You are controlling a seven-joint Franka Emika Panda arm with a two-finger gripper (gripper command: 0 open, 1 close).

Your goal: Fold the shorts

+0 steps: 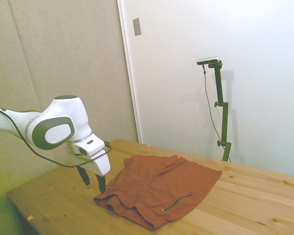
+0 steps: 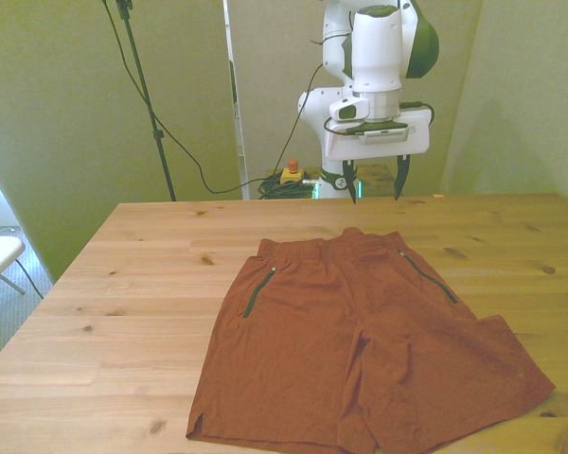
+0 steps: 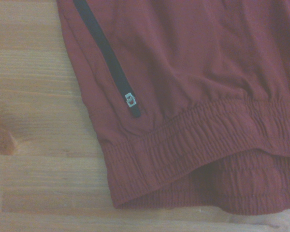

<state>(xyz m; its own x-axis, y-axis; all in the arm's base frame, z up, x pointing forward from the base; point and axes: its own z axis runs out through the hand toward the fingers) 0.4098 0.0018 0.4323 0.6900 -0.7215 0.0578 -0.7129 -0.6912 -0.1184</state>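
Observation:
The rust-orange shorts (image 2: 360, 340) lie spread flat on the wooden table (image 2: 142, 284), waistband toward the far edge and both legs toward the front view's near edge. A dark zipper pocket (image 2: 257, 291) runs down each side. My gripper (image 2: 374, 184) hangs open above the table just beyond the waistband, holding nothing. In the side view the gripper (image 1: 91, 180) hovers beside the shorts (image 1: 159, 188) at their left end. The wrist view shows the gathered waistband (image 3: 198, 159) and one zipper pocket (image 3: 106, 58) from close by.
Bare wood surrounds the shorts on the front view's left and right. A black cable (image 2: 185, 151) hangs behind the table's far edge, and a small red-topped button box (image 2: 291, 173) sits low behind it.

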